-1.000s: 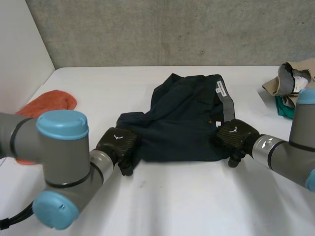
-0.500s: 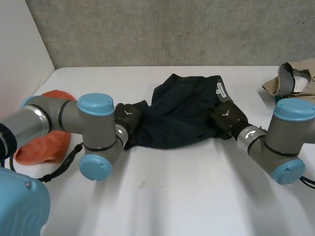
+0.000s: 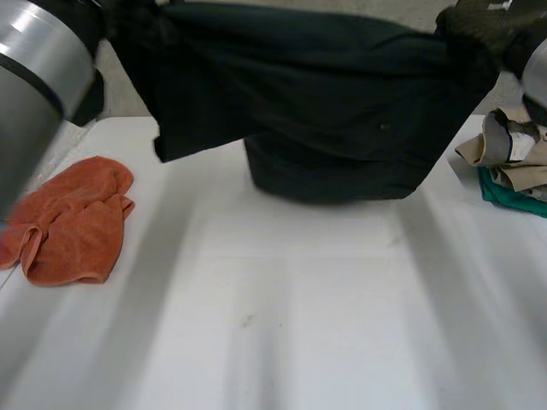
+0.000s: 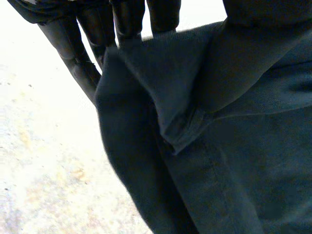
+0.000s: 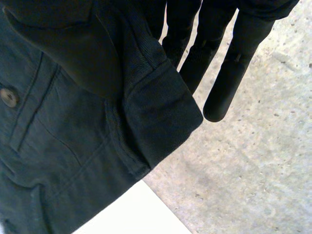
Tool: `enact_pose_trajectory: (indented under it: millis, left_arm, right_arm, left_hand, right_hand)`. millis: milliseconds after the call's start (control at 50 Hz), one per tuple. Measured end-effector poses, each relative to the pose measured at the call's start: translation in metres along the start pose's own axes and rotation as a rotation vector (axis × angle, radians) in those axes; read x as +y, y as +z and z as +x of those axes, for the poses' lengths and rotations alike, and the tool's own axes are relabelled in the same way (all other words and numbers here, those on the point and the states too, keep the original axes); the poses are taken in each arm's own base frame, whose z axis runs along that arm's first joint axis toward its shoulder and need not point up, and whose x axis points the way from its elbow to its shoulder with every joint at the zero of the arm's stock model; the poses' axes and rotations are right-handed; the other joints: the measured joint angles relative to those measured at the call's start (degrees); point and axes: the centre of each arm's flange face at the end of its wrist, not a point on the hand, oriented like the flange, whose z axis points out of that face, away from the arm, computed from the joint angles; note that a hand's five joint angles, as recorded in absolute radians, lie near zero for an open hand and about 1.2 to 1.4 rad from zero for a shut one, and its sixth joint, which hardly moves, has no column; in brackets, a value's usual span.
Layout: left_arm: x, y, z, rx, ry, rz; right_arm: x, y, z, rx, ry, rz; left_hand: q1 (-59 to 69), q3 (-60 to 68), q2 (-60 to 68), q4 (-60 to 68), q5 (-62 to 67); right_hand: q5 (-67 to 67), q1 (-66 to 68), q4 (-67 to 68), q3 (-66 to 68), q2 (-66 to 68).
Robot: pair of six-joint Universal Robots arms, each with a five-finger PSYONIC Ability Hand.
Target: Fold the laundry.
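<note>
Two upper corners of dark navy cloth shorts (image 3: 325, 102) pinched, one in left hand (image 4: 126, 19), one in right hand (image 5: 231, 73); shorts held up, spread over white table (image 3: 282, 325). Beside, crumpled orange towel (image 3: 73, 222) laid on table.

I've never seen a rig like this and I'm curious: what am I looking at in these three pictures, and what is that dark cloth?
This is a robot with two arms, each ending in a black hand. The wide picture is from a camera between the arms, looking down; the other two are from cameras on the wrists, looking along each hand. The left hand and the right hand each pinch the top of a dark garment, which hangs spread between them over the white table. An orange cloth lies on the robot's left, a pile of clothes on its right.
</note>
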Motion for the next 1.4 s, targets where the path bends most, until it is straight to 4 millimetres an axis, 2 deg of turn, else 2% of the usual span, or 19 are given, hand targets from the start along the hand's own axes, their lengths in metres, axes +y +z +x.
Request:
enact_pose_trajectory:
  millis: [120,240,280,340,420,440,480,520,540,620,720,800,840,860,940,1040,1180,1260,1400]
  left_arm:
    - [0.015,0.01,-0.016,-0.037,0.006,-0.093]
    - [0.073,0.043,-0.025,-0.06,0.023,-0.227]
    - [0.097,0.06,-0.027,-0.06,0.025,-0.242]
    - [0.11,0.086,-0.03,-0.069,0.023,-0.173]
    - [0.095,0.115,-0.036,-0.094,0.004,0.027]
    - [0.077,0.125,-0.039,-0.107,-0.014,0.154]
    - [0.067,0.129,-0.04,-0.113,-0.025,0.221]
    - [0.034,0.133,-0.044,-0.124,-0.063,0.416]
    - [0.034,0.133,-0.044,-0.124,-0.063,0.416]
    - [0.021,0.121,-0.042,-0.138,-0.091,0.496]
    - [0.052,0.105,-0.04,-0.156,-0.098,0.384]
    - [0.113,0.08,-0.032,-0.152,-0.099,0.169]
    - [0.132,0.072,-0.028,-0.143,-0.1,0.102]
    - [0.158,0.059,-0.021,-0.124,-0.101,0.012]
    - [0.215,0.023,-0.003,-0.074,-0.104,-0.191]
    - [0.259,-0.024,0.012,-0.028,-0.088,-0.403]
    - [0.253,-0.077,0.018,0.026,-0.014,-0.597]
    - [0.232,-0.105,0.02,0.077,0.04,-0.682]
    - [0.212,-0.134,0.023,0.155,0.095,-0.785]
  right_arm:
    - [-0.007,0.002,-0.007,-0.057,-0.025,-0.052]
    - [0.014,0.024,-0.03,-0.102,-0.062,-0.095]
    - [0.025,0.042,-0.042,-0.088,-0.082,-0.063]
    - [0.026,0.067,-0.051,-0.021,-0.103,0.054]
    - [0.01,0.092,-0.049,0.117,-0.111,0.266]
    - [-0.01,0.102,-0.042,0.226,-0.103,0.433]
    - [-0.02,0.104,-0.038,0.274,-0.095,0.511]
    - [-0.046,0.103,-0.027,0.37,-0.075,0.698]
    - [-0.046,0.103,-0.027,0.37,-0.075,0.698]
    - [-0.053,0.102,-0.029,0.353,-0.072,0.772]
    - [-0.028,0.108,-0.043,0.266,-0.076,0.674]
    - [0.027,0.115,-0.064,0.159,-0.073,0.474]
    - [0.04,0.116,-0.068,0.137,-0.072,0.428]
    - [0.067,0.115,-0.077,0.097,-0.071,0.34]
    - [0.128,0.105,-0.098,0.008,-0.079,0.146]
    - [0.188,0.079,-0.121,-0.093,-0.125,-0.068]
    - [0.21,0.037,-0.129,-0.2,-0.19,-0.273]
    - [0.196,-0.004,-0.122,-0.289,-0.228,-0.434]
    - [0.179,-0.047,-0.108,-0.397,-0.258,-0.595]
  left_hand:
    - [0.0,0.0,0.0,0.0,0.0]
    - [0.0,0.0,0.2,0.0,0.0]
    - [0.0,0.0,0.2,0.0,0.0]
    - [0.0,0.0,0.2,0.0,0.0]
    - [0.0,0.0,0.3,0.0,0.0]
    - [0.0,0.0,0.3,0.0,0.0]
    - [0.0,0.0,0.3,0.0,0.0]
    - [0.0,0.0,0.3,0.0,0.0]
    - [0.0,0.0,0.3,0.0,0.0]
    - [0.0,0.0,0.3,0.0,0.0]
    - [0.0,0.0,0.3,0.0,1.0]
    - [0.0,0.0,0.3,0.0,1.0]
    - [0.0,0.0,0.3,0.0,1.0]
    - [0.0,0.0,0.3,0.0,1.0]
    - [0.0,0.0,0.3,0.0,1.0]
    - [0.0,0.1,0.4,0.1,1.0]
    - [0.0,0.1,0.4,0.2,1.9]
    - [0.0,0.1,0.4,0.2,1.9]
    - [0.0,0.1,0.4,0.2,1.9]
  right_hand:
    - [0.0,0.0,0.0,0.0,0.0]
    - [0.0,0.0,0.0,0.0,0.0]
    - [0.0,0.0,0.0,0.0,0.0]
    - [0.0,0.0,0.0,0.0,0.0]
    - [0.0,0.0,0.1,0.0,0.0]
    - [0.0,0.0,0.1,0.0,0.0]
    - [0.0,0.0,0.1,0.0,0.0]
    - [0.1,0.0,0.1,0.0,0.0]
    - [0.1,0.0,0.1,0.0,0.0]
    - [0.8,0.0,0.1,0.0,0.0]
    - [0.8,0.0,0.1,0.0,0.0]
    - [0.8,0.0,0.2,0.2,0.0]
    - [0.8,0.0,0.2,0.2,0.0]
    - [0.8,0.0,0.2,0.2,0.0]
    - [0.8,0.0,0.2,0.2,0.0]
    - [0.8,0.0,0.2,0.3,0.0]
    - [0.8,0.0,0.2,0.3,0.0]
    - [0.8,0.0,0.2,0.3,0.0]
    - [0.8,0.0,0.2,0.3,0.0]
